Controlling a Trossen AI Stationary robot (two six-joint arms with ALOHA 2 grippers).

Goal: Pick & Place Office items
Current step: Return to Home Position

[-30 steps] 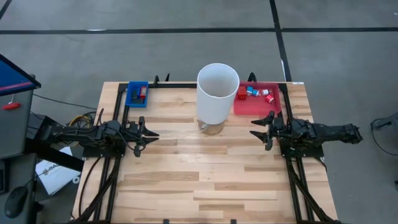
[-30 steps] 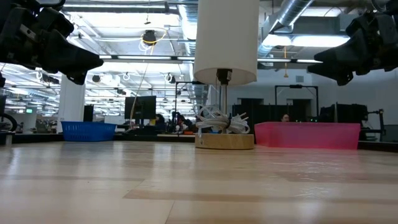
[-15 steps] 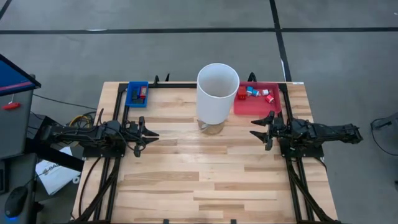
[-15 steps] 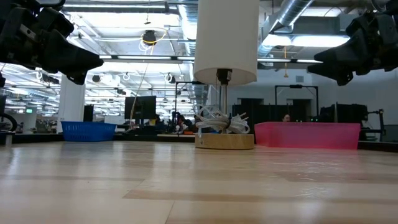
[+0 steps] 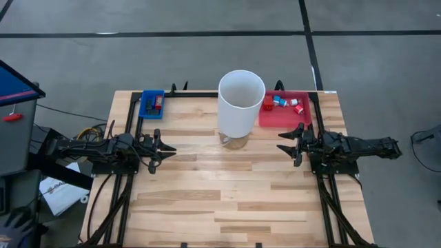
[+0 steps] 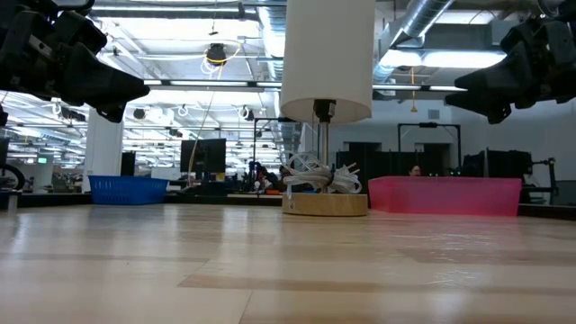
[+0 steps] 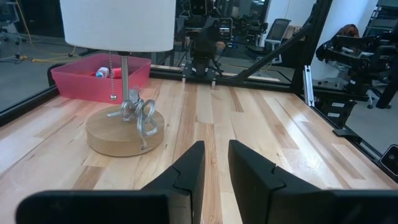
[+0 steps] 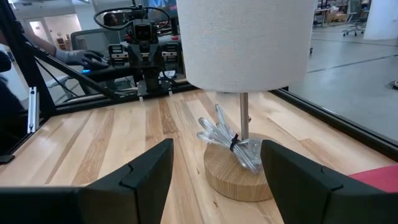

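While left claw, right claw hover | office items: tiny red, blue-white

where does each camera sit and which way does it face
High: above the table, facing straight down; both arms show, left claw nearly shut and right claw part open.
Low: at tabletop height, facing across to the lamp; claws at upper corners.
Left wrist: rides its arm, looks past own fingers toward lamp, red tray.
Right wrist: rides its arm, looks past own fingers toward lamp, left claw beyond.
Shared: all four show the lamp.
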